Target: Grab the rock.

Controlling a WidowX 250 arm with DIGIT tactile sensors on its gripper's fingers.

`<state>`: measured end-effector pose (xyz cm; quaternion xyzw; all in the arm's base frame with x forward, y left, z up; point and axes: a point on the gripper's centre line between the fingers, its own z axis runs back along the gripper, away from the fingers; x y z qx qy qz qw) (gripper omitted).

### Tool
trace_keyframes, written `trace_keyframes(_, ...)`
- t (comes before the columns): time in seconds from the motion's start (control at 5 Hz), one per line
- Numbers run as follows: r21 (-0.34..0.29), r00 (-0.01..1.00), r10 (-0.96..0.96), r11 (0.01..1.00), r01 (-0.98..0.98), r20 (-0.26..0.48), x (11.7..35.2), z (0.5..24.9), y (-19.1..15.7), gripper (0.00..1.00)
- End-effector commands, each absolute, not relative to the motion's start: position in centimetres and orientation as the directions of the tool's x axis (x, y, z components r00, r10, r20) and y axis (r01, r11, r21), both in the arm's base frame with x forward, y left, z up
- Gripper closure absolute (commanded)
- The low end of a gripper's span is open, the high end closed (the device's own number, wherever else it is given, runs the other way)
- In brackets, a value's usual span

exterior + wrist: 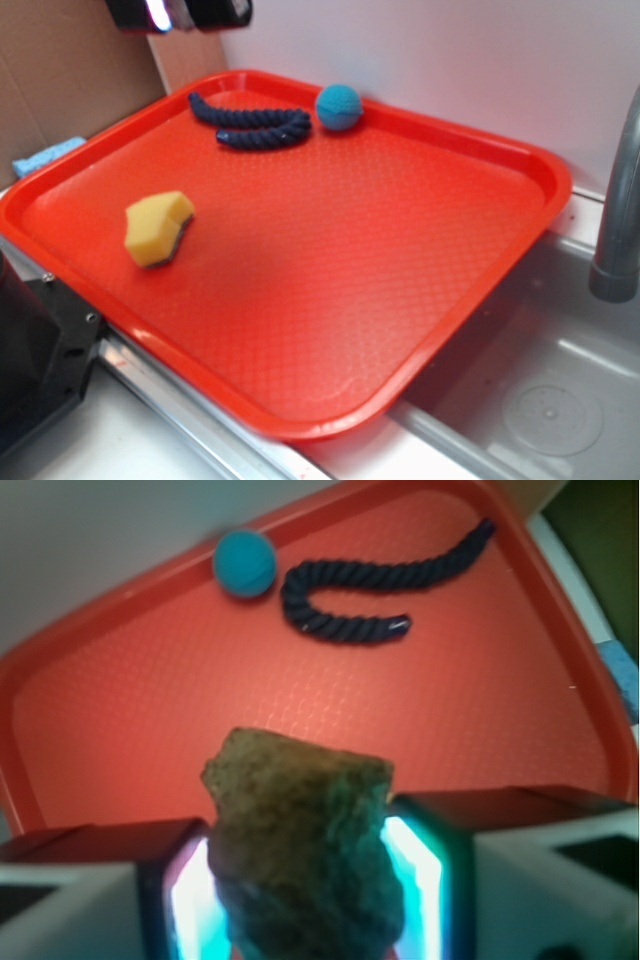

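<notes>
In the wrist view the rock [300, 830], a rough brown-grey lump, sits clamped between my two glowing finger pads, high above the red tray [120, 730]. My gripper [305, 890] is shut on it. In the exterior view the gripper's dark underside [180, 12] shows at the top left edge, above the tray's far left corner; the rock's lower part just shows between the fingers.
On the red tray [420, 250] lie a yellow sponge [157, 227] at the left, a dark blue rope [250, 122] and a blue knitted ball [339, 107] at the far edge. A grey faucet [620, 200] and sink [540, 400] stand at the right.
</notes>
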<state>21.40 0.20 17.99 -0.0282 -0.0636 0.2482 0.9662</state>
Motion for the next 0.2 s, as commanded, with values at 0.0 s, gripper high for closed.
trace_keyframes(0.0, -0.112, 0.819, 0.558, 0.83, -0.547, 0.133, 21.87, 19.63, 1.33, 1.0)
